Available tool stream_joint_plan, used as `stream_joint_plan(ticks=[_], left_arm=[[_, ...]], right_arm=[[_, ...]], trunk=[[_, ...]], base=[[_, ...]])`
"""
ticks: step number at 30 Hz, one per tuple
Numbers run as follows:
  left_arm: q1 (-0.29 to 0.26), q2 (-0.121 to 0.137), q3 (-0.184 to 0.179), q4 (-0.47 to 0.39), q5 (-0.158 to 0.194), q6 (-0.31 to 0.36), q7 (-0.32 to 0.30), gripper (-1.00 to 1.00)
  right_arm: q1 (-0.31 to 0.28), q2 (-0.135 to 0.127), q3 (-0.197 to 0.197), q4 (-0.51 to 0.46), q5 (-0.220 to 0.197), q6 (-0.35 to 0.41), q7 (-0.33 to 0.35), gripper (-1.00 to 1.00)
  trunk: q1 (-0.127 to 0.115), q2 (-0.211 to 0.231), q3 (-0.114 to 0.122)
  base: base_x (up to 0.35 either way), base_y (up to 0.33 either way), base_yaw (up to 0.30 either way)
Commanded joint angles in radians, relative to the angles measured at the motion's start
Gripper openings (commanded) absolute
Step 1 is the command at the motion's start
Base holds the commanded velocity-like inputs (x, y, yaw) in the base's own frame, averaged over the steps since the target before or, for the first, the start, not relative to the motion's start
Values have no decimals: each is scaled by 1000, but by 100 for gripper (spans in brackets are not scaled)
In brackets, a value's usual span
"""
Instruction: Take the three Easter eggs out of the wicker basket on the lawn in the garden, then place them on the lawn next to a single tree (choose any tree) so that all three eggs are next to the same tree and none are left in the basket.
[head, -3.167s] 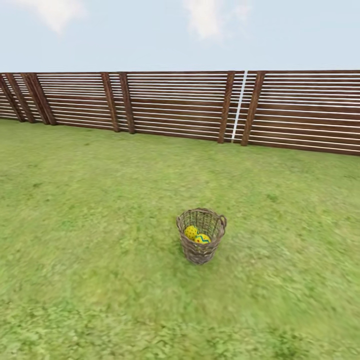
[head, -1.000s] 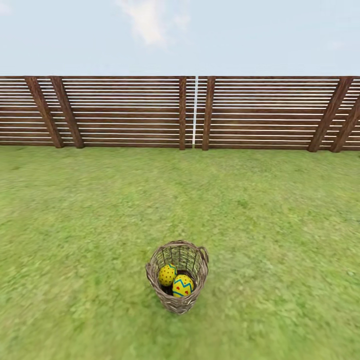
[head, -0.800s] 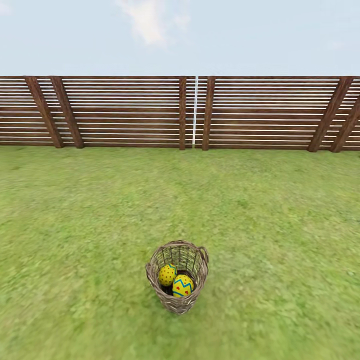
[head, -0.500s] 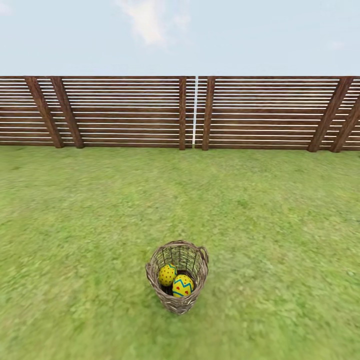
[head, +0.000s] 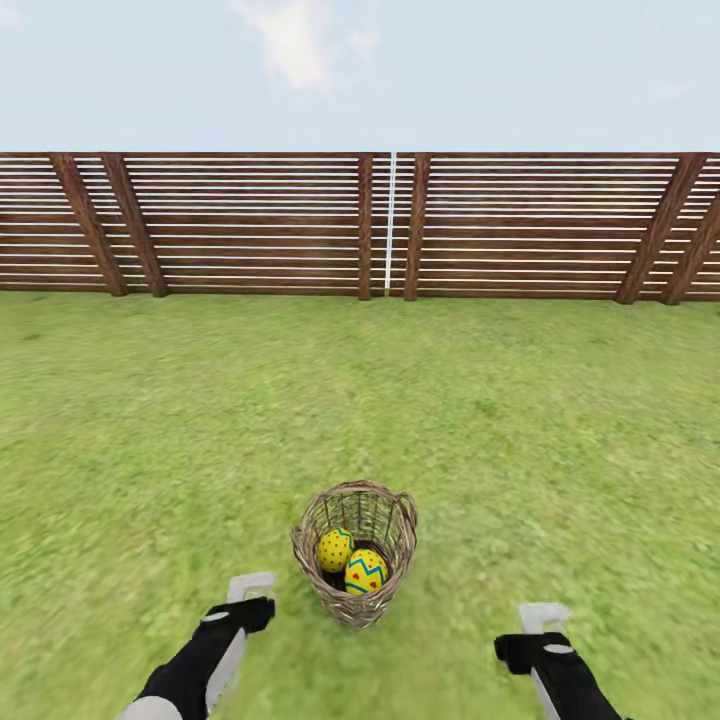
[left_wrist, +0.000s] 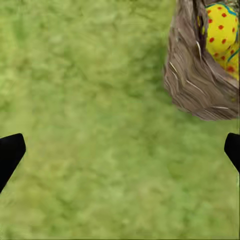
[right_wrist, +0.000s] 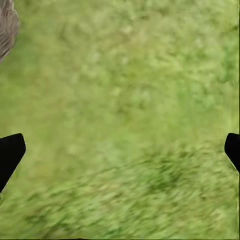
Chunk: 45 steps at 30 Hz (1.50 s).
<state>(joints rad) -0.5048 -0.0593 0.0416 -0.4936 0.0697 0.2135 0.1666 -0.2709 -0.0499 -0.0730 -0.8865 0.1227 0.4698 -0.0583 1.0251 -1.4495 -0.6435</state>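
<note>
Just wicker basket (head: 355, 553) between spread hands

— Where is the wicker basket (head: 355, 553)?
— It stands upright on the lawn (head: 180, 440), brown open weave, narrower at the base, with a small loop handle on its side.
— And the eggs?
— Two Easter eggs (head: 335, 549) are visible inside, touching each other. Both are yellow with red dots; the nearer one (head: 366, 571) shows a blue zigzag band. A third egg I cannot see.

Yellow red-dotted eggs (head: 350, 560), brown wicker basket (head: 385, 598), mottled green lawn (head: 150, 430)
</note>
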Motion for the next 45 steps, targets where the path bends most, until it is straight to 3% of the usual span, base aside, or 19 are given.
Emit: stream_joint_plan(ticks=[1, 2, 4, 5, 8, 12, 15, 20, 23, 27, 29, 31, 45], left_arm=[[-57, -2, 3, -3, 9, 11, 24, 100], [-80, -3, 3, -4, 10, 13, 32, 100], [-162, -11, 4, -5, 12, 18, 55, 100], [-264, -17, 6, -6, 15, 22, 70, 100], [-333, -20, 7, -7, 15, 23, 95, 100], [-360, -23, 7, -59, 14, 23, 199, 100], [-364, -31, 4, -109, 13, 38, 238, 100], [-365, -35, 0, -125, 12, 154, 248, 100], [-365, -38, 0, -121, 13, 179, 250, 100], [-364, -38, 5, -80, 24, 189, 247, 100], [-365, -42, 5, 5, 67, 188, 245, 100], [-364, -42, 5, 17, 77, 187, 245, 100], [-364, -45, 3, 23, 85, 187, 243, 100]], right_arm=[[-60, 0, -34, -3, 9, 35, -6, 100], [-89, 1, -47, 2, 9, 49, -8, 100], [-211, 0, -79, 48, 9, 102, -14, 100], [-363, -1, -96, 123, 15, 139, -16, 100], [-427, -2, -100, 138, 20, 147, -17, 100], [-444, 0, -99, 138, 21, 149, -15, 100], [-446, 2, -96, 140, 23, 150, -13, 100], [-447, 2, -96, 140, 21, 152, -11, 100], [-447, 2, -95, 141, 20, 154, -11, 100], [-447, 0, -94, 147, 20, 156, -11, 100], [-447, 0, -95, 147, 16, 157, -9, 100], [-447, 1, -95, 147, 15, 157, -9, 100], [-447, 2, -97, 150, 15, 153, -9, 100]], trunk=[[0, -1, -1], [0, -1, -1], [0, -1, -1], [0, -1, -1], [0, -1, -1], [0, -1, -1], [0, -1, -1], [0, -1, -1], [0, -1, -1], [0, -1, -1], [0, -1, -1], [0, -1, -1], [0, -1, -5]], base=[[0, 0, 0], [0, 0, 0], [0, 0, 0], [0, 0, 0], [0, 0, 0], [0, 0, 0], [0, 0, 0], [0, 0, 0], [0, 0, 0], [126, 0, 0], [307, 0, 0], [333, 0, 0], [105, -106, 120]])
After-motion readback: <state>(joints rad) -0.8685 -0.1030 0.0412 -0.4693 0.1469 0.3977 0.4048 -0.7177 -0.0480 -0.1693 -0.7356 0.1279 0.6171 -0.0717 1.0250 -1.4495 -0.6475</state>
